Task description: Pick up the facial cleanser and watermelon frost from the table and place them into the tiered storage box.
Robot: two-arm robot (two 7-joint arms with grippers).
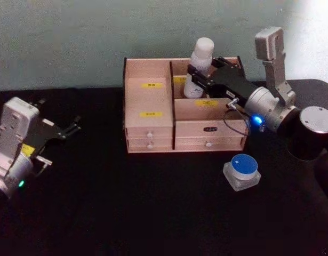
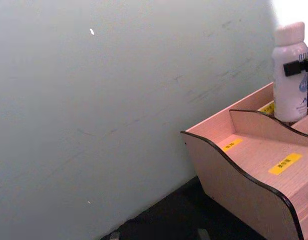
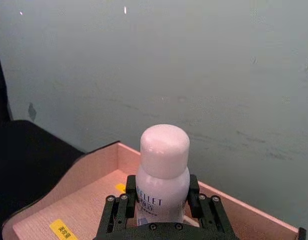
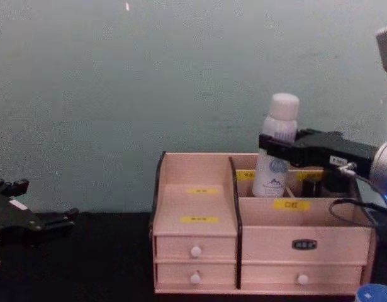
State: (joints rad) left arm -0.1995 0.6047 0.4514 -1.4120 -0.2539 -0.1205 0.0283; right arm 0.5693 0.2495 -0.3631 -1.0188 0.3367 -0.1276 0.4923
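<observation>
Box at the back of the tabletop, one item going into it, one before it.

The tiered storage box (image 1: 149,125) stands at the rear middle of the tabletop (image 1: 126,208), close to the wall (image 1: 73,37) behind it. The facial cleanser (image 1: 202,50) is held by the right tool, being lowered into the box's back compartment, just right of the centre divider. The right tool (image 1: 198,80) reaches in from the right over the box's right half, one finger on either side of the cleanser. The watermelon frost (image 1: 242,170) sits on the tabletop before the box's right front corner, apart from it. The left tool (image 1: 68,129) hangs well left of the box, near the tabletop's left edge.
</observation>
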